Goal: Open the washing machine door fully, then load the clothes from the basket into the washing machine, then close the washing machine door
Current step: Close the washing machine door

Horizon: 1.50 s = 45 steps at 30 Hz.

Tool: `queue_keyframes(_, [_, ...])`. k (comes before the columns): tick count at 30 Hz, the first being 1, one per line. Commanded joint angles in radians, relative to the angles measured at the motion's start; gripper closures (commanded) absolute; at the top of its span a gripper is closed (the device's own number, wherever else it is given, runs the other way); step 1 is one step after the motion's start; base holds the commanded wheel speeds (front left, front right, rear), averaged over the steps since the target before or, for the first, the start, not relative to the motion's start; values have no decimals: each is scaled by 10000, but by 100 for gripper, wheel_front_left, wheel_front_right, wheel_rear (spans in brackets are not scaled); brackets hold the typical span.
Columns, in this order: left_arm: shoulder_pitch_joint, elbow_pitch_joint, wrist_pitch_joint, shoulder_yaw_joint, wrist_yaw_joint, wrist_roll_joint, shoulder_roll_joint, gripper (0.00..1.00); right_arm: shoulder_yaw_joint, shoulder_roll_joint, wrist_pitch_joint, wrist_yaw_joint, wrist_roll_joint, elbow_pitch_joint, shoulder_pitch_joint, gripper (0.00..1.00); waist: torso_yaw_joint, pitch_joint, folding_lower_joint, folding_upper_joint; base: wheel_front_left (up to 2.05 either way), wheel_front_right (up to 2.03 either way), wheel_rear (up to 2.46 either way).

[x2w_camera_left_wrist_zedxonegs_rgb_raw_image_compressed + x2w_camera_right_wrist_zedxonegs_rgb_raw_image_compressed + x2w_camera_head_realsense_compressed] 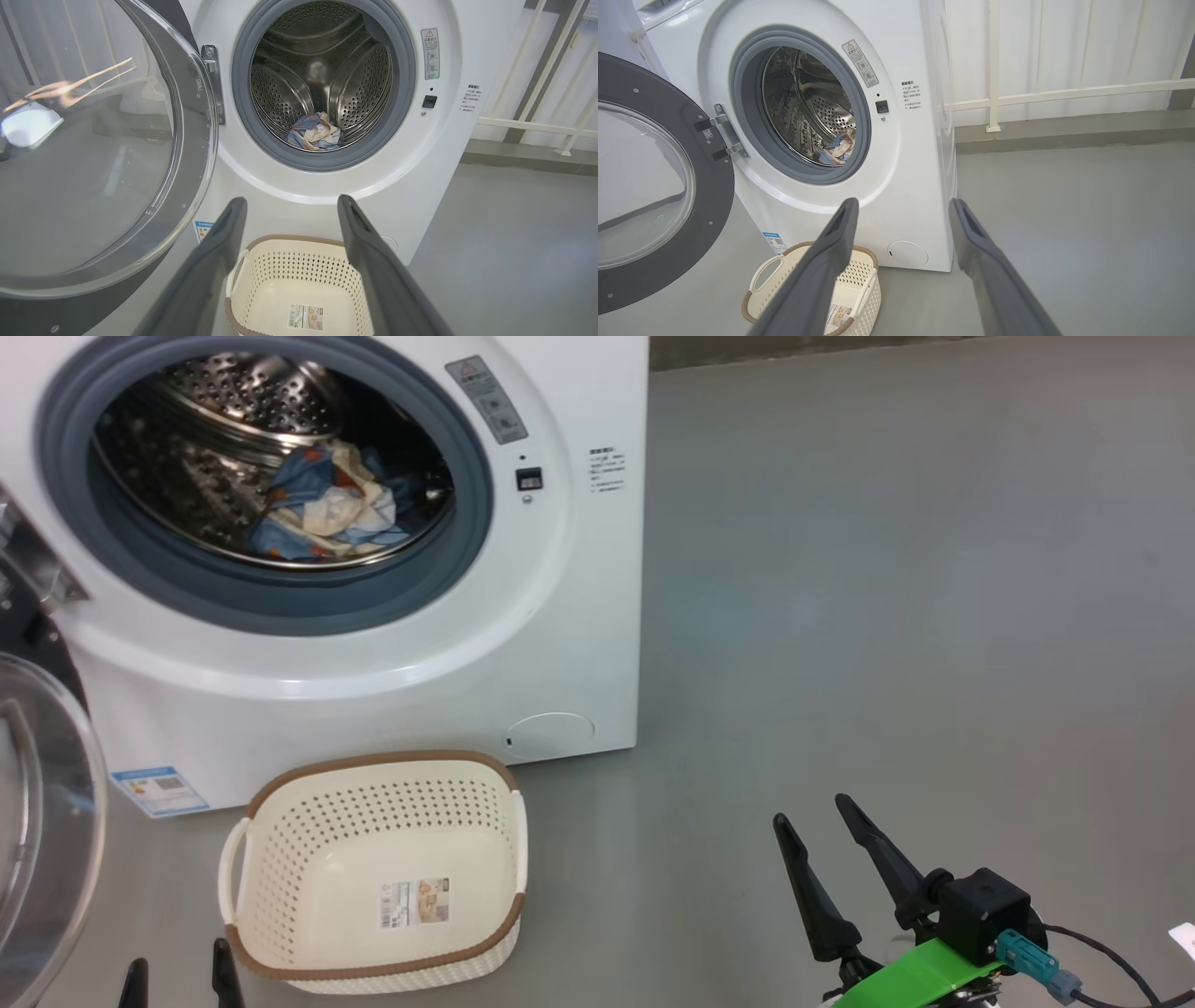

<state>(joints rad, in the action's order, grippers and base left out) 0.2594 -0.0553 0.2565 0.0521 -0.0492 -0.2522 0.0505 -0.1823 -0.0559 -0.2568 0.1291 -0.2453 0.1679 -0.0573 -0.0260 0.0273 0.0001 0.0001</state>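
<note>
The white washing machine [560,616] stands with its round black door [658,186] swung wide open to the left. Blue and cream clothes [327,504] lie bunched inside the steel drum, also seen as clothes [314,133] in the left wrist view. The cream basket [308,840] sits on the floor in front of the machine, holding nothing but its label. My left gripper [292,200] is open above the basket's near side, with only its fingertips [222,963] in the head view. My right gripper [810,812] is open over bare floor to the right of the basket.
Grey floor [887,569] stretches to the right of the machine. A white railing [1064,91] and wall stand behind it. The open door's glass bowl [42,821] juts out at the left, close beside the basket [299,289].
</note>
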Motion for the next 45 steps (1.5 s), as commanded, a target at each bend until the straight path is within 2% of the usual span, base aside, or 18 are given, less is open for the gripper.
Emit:
queue_keyframes(1, [-478, -164, 53, 291, 23, -69, -3, 0, -239, 57, -49, 16, 89, -282, 17, 0, 173, -6, -1, -1, 0, 0, 0])
queue_keyframes(23, [-85, 20, 53, 249, -691, -642, -3, 0, -255, 57, -49, 16, 404, -320, 322, 0, 2796, -347, -1, -1, 0, 0, 0])
queue_keyframes(45, [225, -56, 53, 314, -1183, -847, -3, 0, -367, 57, -49, 16, 418, -268, 513, 0, 4989, -618, -1, -1, 0, 0, 0])
